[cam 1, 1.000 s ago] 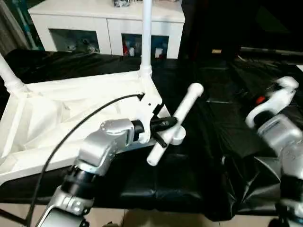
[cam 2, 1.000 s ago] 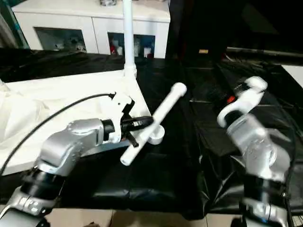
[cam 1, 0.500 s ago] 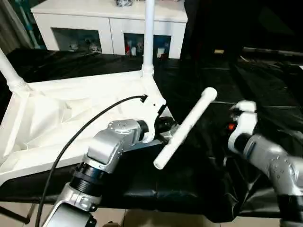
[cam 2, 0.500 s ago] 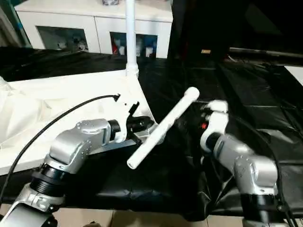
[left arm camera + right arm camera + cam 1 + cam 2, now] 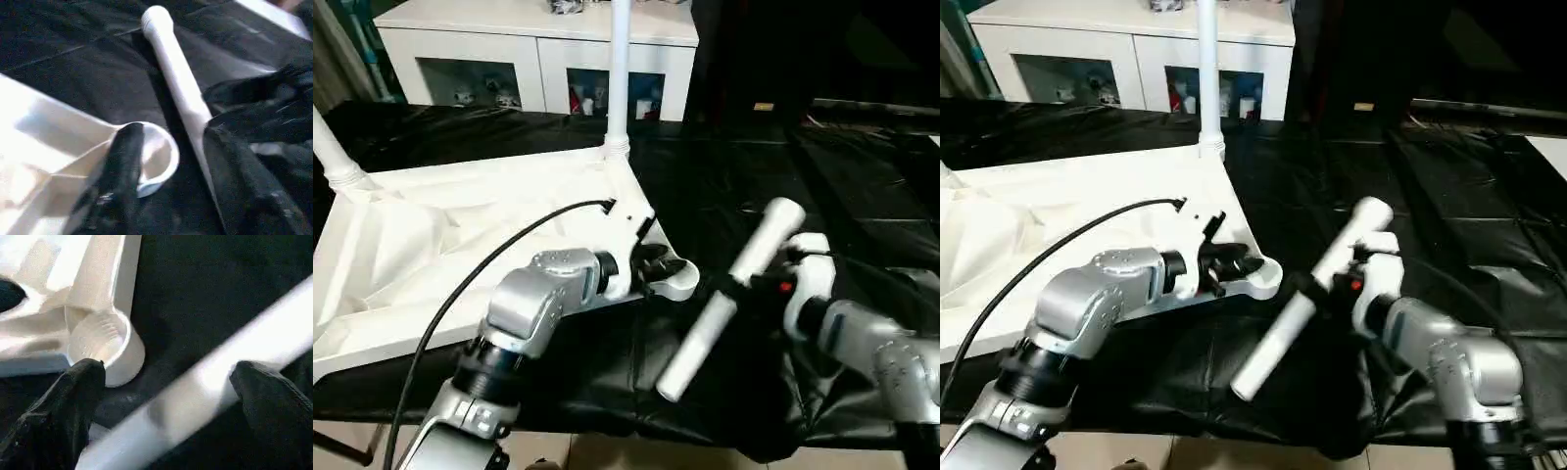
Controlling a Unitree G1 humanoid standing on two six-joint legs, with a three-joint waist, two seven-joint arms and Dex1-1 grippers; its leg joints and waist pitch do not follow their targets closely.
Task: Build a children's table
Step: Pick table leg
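Black sheeting (image 5: 744, 166) is covering the work table, with a white cabinet (image 5: 533, 49) standing behind it at 12 o'clock. Lying upside down on the sheeting at 9 o'clock is the children's table (image 5: 421, 255), its ribbed underside facing up — two legs are already standing in the far corner sockets, one upright leg (image 5: 618, 73) rising toward 12 o'clock. An empty corner socket (image 5: 1258, 279) is sitting at the tabletop's near right corner. The left gripper (image 5: 651, 266) is resting right at that socket, its black fingers (image 5: 122, 166) slightly apart and holding nothing. At 3 o'clock from the socket, a loose leg (image 5: 729, 299) is slanting above the sheeting, its thick end pointing toward 1 o'clock. The right gripper (image 5: 168, 396) is straddling this leg with fingers spread wide — whether they are pressing on it, the views are not telling.
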